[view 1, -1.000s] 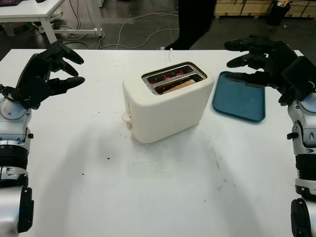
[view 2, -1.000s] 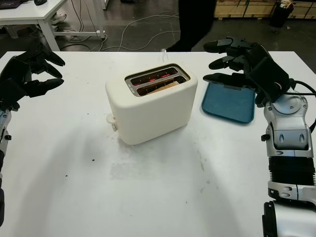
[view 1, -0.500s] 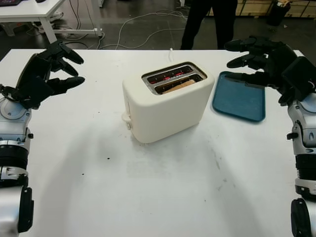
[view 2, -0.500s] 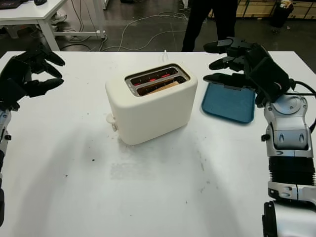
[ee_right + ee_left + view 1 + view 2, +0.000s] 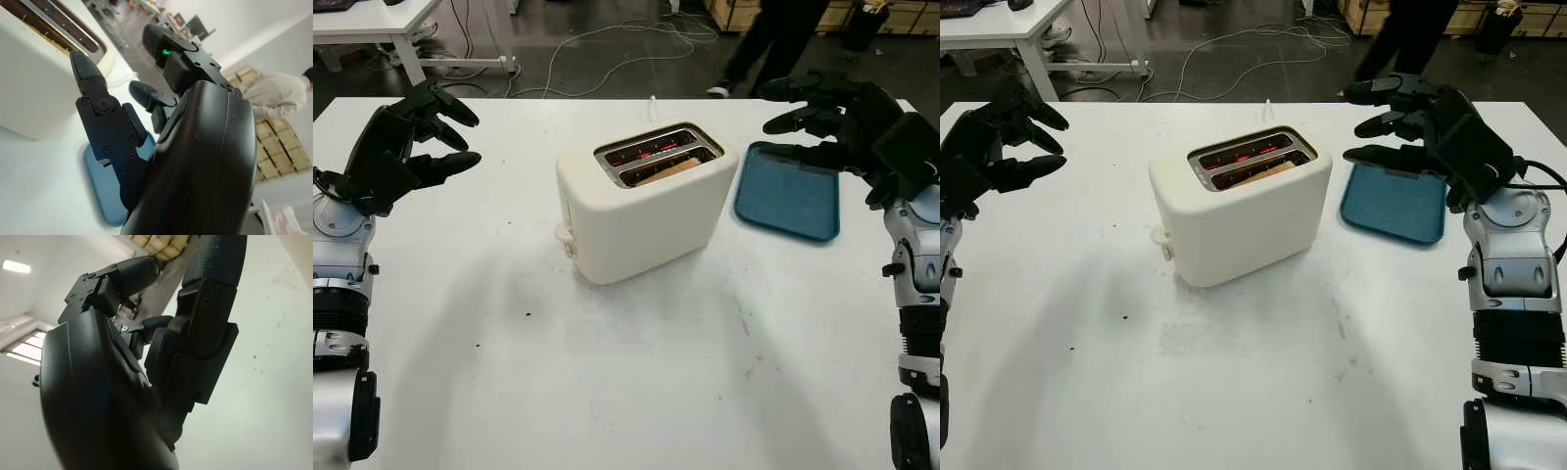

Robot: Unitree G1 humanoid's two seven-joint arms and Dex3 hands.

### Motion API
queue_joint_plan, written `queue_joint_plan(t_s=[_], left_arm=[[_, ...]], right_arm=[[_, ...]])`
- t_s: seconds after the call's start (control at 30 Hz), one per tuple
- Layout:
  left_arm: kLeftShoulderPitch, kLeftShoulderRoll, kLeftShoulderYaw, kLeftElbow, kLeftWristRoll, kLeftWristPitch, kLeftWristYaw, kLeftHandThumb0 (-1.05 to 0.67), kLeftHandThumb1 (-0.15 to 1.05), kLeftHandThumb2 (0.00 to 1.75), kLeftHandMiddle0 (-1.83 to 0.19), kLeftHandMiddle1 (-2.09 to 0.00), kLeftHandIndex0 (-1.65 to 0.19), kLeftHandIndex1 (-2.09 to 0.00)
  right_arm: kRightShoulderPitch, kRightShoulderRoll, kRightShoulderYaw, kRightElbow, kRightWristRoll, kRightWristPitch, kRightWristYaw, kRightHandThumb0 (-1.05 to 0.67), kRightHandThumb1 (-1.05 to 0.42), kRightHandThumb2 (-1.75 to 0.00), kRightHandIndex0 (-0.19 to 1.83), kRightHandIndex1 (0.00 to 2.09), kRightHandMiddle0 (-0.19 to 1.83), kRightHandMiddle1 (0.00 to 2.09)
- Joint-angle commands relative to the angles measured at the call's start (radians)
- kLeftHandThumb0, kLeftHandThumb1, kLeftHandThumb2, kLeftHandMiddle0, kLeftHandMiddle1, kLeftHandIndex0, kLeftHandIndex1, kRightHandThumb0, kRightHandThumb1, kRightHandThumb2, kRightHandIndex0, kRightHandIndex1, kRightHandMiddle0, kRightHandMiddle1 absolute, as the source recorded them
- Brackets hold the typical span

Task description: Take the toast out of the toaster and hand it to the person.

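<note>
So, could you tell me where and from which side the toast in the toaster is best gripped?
Probably by its top edge, from straight above. The toast sits low in the nearer slot of the toaster, with little beyond that thin edge exposed, so two fingers should pinch its flat faces along the slot. The right hand, open above the blue tray, is nearer than the open left hand.

A cream two-slot plastic toaster (image 5: 644, 206) stands near the middle of the white table (image 5: 636, 372), with a slice of brown toast (image 5: 668, 170) in its nearer slot. A flat blue rectangular tray (image 5: 788, 193) lies just right of it. The black left hand (image 5: 406, 142) hangs open above the table's far left, the black right hand (image 5: 837, 122) open above the tray. A person in dark trousers (image 5: 781, 34) stands behind the table, right of centre.
</note>
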Motion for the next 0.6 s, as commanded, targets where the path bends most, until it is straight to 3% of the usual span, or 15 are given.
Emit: queue_joint_plan(t_s=[0.0,0.57], left_arm=[[0.002,0.010,0.007,0.001,-0.007,-0.013,0.004,-1.05,0.92,0.14,-0.31,-1.48,-0.23,-1.42],[0.007,0.009,0.005,-0.010,0.000,-0.002,0.013,-1.05,0.92,0.12,-0.30,-1.50,-0.22,-1.43]], right_arm=[[-0.008,-0.001,-0.006,0.009,0.008,-0.020,0.003,-0.30,-0.68,0.00,0.42,0.94,0.56,0.38],[-0.005,-0.002,-0.003,-0.003,-0.001,-0.005,-0.006,-0.32,-0.67,0.00,0.42,0.94,0.56,0.39]])
